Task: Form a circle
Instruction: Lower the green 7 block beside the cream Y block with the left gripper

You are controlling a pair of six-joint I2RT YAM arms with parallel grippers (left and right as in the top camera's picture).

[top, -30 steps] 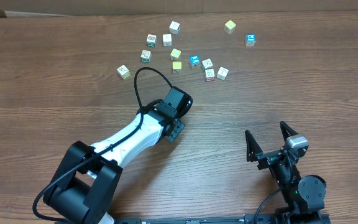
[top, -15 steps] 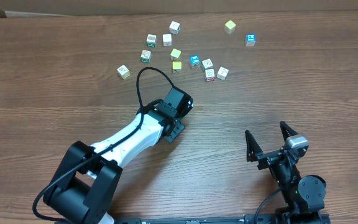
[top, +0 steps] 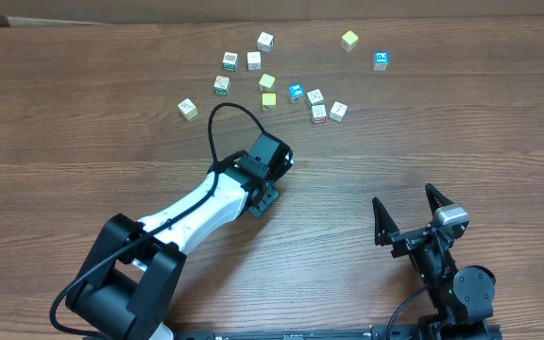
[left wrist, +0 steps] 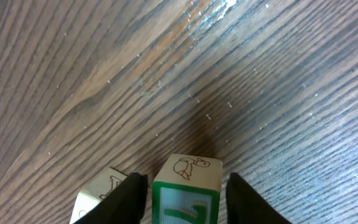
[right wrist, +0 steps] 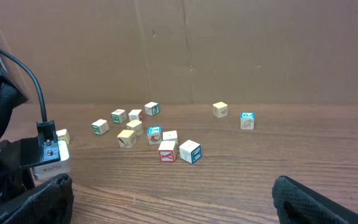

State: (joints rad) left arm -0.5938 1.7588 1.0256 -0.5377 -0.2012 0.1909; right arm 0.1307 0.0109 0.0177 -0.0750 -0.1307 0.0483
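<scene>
Wooden tabletop (top: 499,123), filling the whole overhead view. Left arm (top: 196,212), white and black, stretched from the near left corner toward the middle, wrist tipped down. Right gripper (top: 405,198) parked at the near right, spread as wide as possible, holding nothing, well apart from everything else. Loose cubes (top: 315,96) scattered along the far side, yellow, blue and white, some close to one another, all apart from the left arm.

Circle (left wrist: 185,169) not to be seen from overhead: hidden beneath the left wrist, near the middle of the tabletop, on the near side of the scatter. From the left wrist, only two of its pieces in sight: a green-faced cube (left wrist: 185,202) resting on the wood, and a whitish cube (left wrist: 91,202) just beside it on the left, touching or nearly so; cannot tell which. Left gripper (left wrist: 186,180) straddling the green-faced cube, fingers (left wrist: 248,202) partly parted, close against both sides; cannot tell whether pinching or already free.

Risks, by judgement only:
- Rising with one pad clinging: likely to drag or tip the green-faced cube and spoil the circle.
- Sideways drift of the left finger: likely to shove the whitish cube out of place, given so little room there.
- Spreading wider before rising: much the same danger.
</scene>
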